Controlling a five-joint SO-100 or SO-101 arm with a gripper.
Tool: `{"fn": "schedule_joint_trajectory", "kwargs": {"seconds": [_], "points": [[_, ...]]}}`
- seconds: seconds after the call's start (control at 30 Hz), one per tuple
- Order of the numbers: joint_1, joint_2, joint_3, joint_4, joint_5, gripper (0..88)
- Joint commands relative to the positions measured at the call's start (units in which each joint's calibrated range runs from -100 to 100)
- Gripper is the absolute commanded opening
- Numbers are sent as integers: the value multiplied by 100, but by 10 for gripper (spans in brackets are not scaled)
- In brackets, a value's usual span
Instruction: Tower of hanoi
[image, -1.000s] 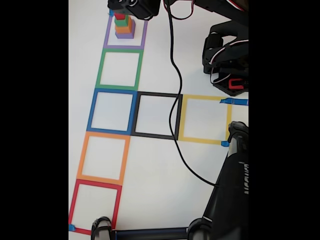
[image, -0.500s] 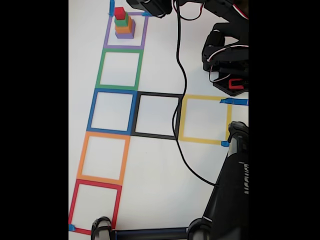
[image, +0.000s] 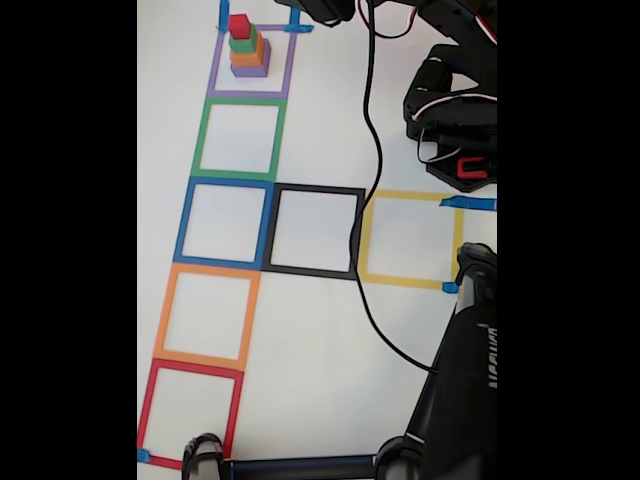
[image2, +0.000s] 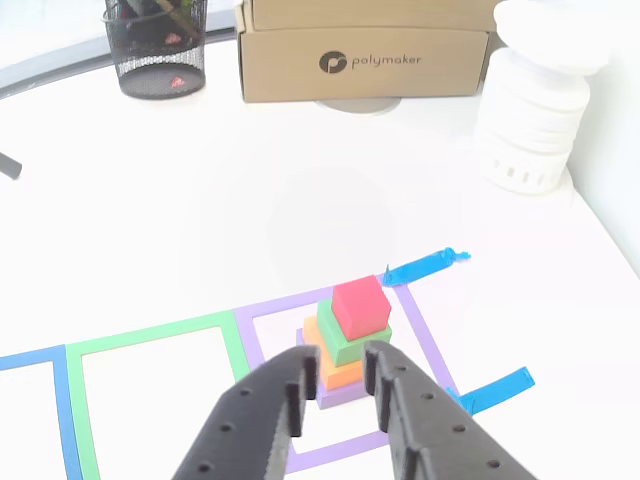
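The tower of hanoi (image: 247, 48) stands stacked inside the purple tape square (image: 213, 75) at the top left of the fixed view. From the bottom up it is a purple block (image2: 335, 397), an orange block (image2: 335, 372), a green block (image2: 352, 340) and a red block (image2: 360, 303). In the other view my gripper (image2: 338, 378) is open, with its black fingers (image2: 395, 400) just short of the tower and holding nothing. The tower shows in the gap between them. In the fixed view the arm's head (image: 325, 8) sits at the top edge, to the right of the tower.
Green (image: 200, 140), blue (image: 184, 222), orange (image: 163, 312) and red (image: 147, 410) tape squares run down from the purple one, with black (image: 274, 228) and yellow (image: 364, 235) squares to the right. A black cable (image: 372, 160) crosses them. A cardboard box (image2: 365, 50), a white spool (image2: 525, 120) and a mesh cup (image2: 155, 45) stand beyond the tower.
The arm's head, which hung over the tower a second ago, has moved to the right and off it. The whole stack now shows, and it has not moved.
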Motion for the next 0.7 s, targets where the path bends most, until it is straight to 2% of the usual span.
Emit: {"fn": "schedule_joint_trajectory", "kwargs": {"seconds": [0.0,0.03,0.33,0.47,0.67], "points": [[281,-154,-47,346,72,24],[339,-171,-47,394,72,2],[-55,346,-147,467,72,0],[-572,798,-593,483,72,0],[-937,637,-193,-205,72,1]]}}
